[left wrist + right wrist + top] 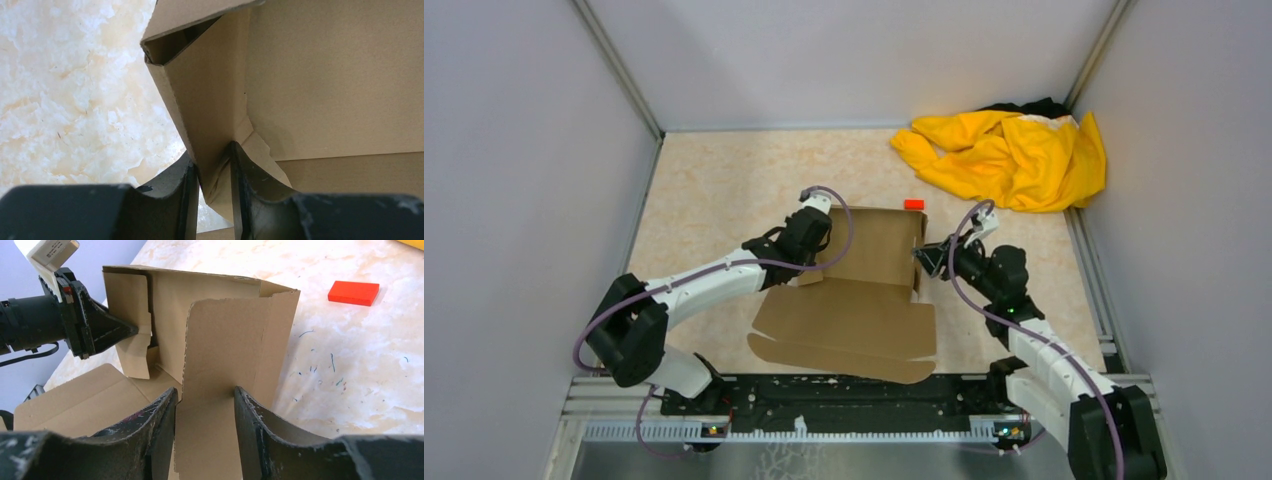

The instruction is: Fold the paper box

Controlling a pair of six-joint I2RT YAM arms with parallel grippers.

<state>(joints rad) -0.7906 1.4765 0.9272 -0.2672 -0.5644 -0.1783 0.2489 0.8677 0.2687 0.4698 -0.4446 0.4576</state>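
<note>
Currently, left fingers [186,200] clamp the paper box [874,250] side wall; right fingers [152,437] stand parted astride the opposite wall.

Plain brown paper box [864,300], yellow cloth [1009,155], red block [914,204].

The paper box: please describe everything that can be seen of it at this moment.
The paper box is plain brown corrugated cardboard, unprinted and only half folded. Its far part stands up as walls around a shallow tray, while the lid panel with its curved flap lies flat on the table, toward the arms. The left gripper pinches the left wall near a corner. The right gripper is open astride the right wall; whether it touches the wall cannot be told.
</note>
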